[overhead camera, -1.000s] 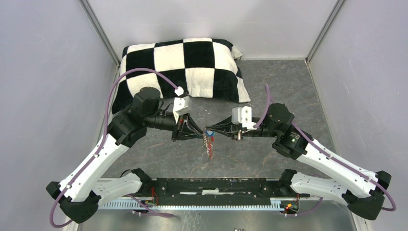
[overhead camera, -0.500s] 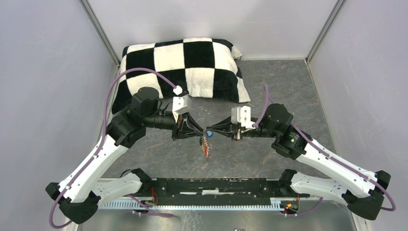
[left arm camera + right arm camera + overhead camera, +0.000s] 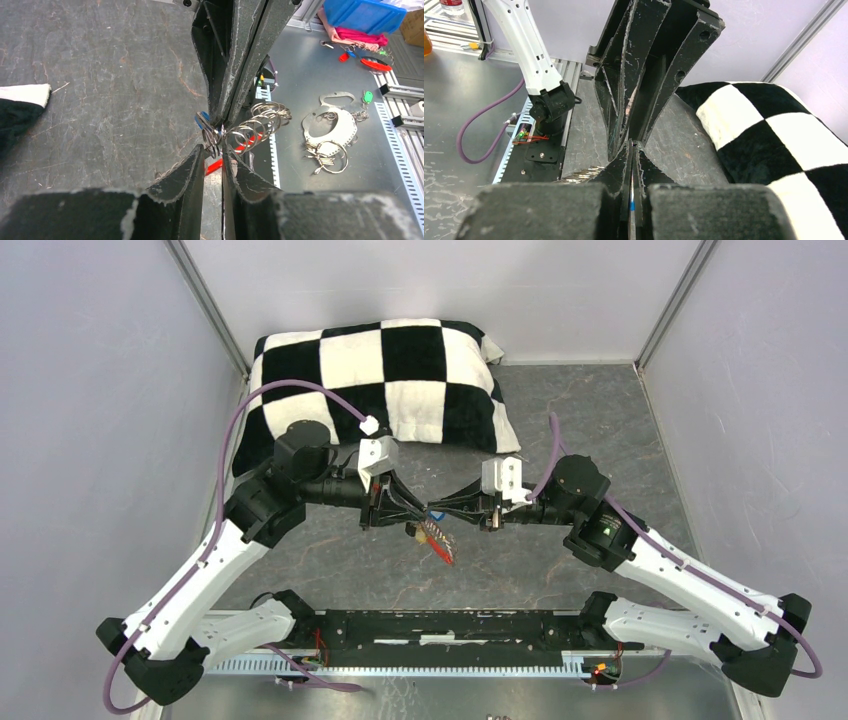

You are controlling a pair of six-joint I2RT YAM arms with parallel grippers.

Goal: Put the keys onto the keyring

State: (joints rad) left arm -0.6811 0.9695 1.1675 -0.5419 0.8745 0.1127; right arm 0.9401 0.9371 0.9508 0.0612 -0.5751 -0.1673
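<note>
My two grippers meet tip to tip above the middle of the dark table. The left gripper is shut on one end of the keyring, a coil of thin silvery loops whose rings sit between its fingertips. The rest of the keyring dangles below with a red key on it. The right gripper is shut on the blue key, seen as a thin blue strip between its pads. That blue key presses against the rings at the left gripper's tips.
A black-and-white checkered pillow lies at the back left of the table. Grey enclosure walls stand on three sides. Off the table's near edge, a metal bench holds spare rings and silvery handcuffs, loose tags and a blue bin.
The dangling part of the keyring has swung from hanging straight down to slanting toward the lower right. Both grippers stay tip to tip, their grips unchanged.
</note>
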